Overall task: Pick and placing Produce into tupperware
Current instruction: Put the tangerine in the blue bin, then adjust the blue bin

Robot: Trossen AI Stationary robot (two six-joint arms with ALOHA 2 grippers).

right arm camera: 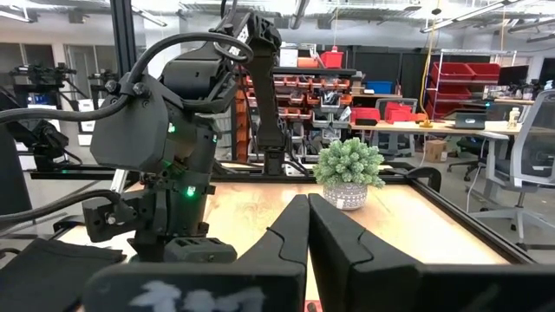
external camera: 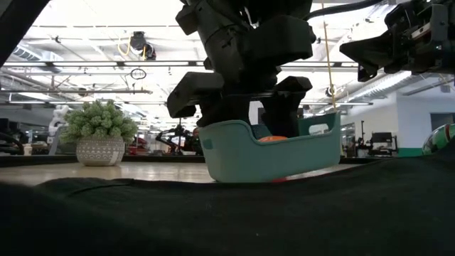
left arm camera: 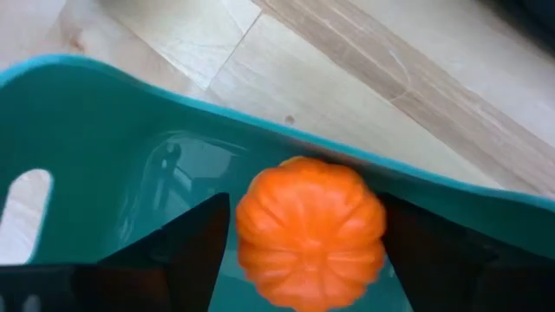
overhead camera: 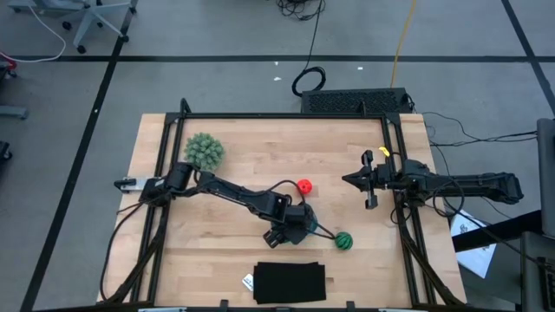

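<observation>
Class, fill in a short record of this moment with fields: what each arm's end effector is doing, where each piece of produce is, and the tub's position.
left end effector: over the teal tub, fingers either side of the orange piece, small gaps showing
right end effector: shut, empty, waiting above the table's right side
orange piece: inside the tub
red piece: on the wooden table, outside the tub
striped green piece: on the table, outside the tub
tub: mid-table, under the left arm
potted plant: far left corner
</observation>
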